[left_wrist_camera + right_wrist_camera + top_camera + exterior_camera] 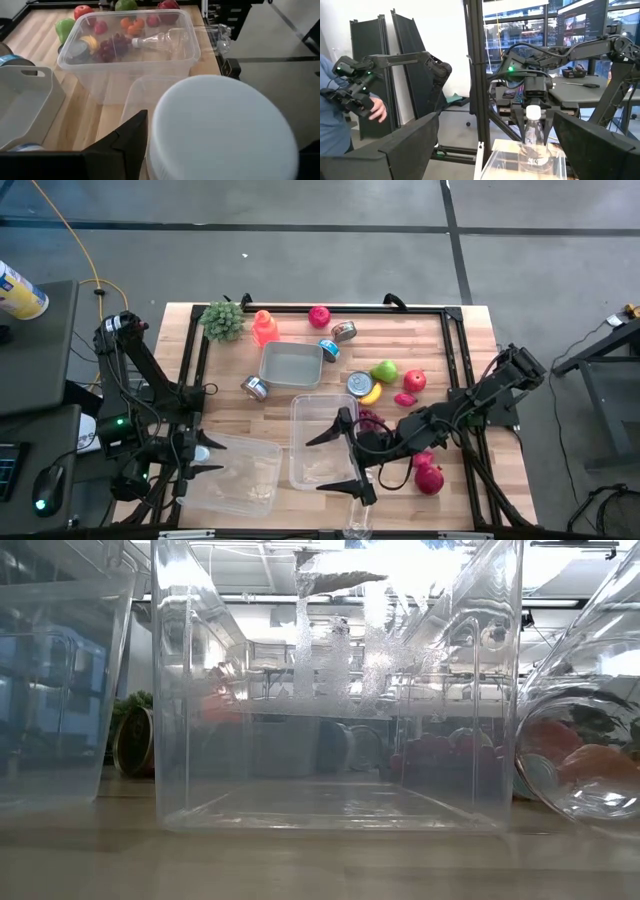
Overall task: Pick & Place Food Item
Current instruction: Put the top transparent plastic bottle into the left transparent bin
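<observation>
Bright, even; low view perhaps glare-washed.

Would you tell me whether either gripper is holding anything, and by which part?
The left gripper holds a clear bottle upright, by its neck just under the white cap; the right gripper is open and empty.

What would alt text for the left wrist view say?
A round white lid, held in the left claw, fills the foreground. Beyond it, on the wooden table, a clear plastic bin stands with a clear plastic bottle and fruit visible through it.
</observation>
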### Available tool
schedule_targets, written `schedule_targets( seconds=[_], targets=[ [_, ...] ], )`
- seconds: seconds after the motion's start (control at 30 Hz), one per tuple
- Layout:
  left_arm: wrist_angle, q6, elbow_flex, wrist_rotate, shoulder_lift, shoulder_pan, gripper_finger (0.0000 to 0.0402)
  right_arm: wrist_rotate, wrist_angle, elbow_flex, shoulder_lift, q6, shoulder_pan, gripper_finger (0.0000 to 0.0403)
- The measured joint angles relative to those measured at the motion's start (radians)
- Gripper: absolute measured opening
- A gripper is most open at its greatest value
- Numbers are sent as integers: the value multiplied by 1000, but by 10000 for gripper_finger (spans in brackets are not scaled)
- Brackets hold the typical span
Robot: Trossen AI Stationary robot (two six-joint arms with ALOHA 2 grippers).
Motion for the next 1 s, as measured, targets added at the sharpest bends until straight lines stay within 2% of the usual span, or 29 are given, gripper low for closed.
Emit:
schedule_targets(
  seconds=[0.3,1.0],
  targets=[
    [0,0,0,10,0,0,222,0,0,0,0,0,0,382],
    [9,1,1,-16,-22,0,226,0,-1,0,0,-2,0,382]
  ],
)
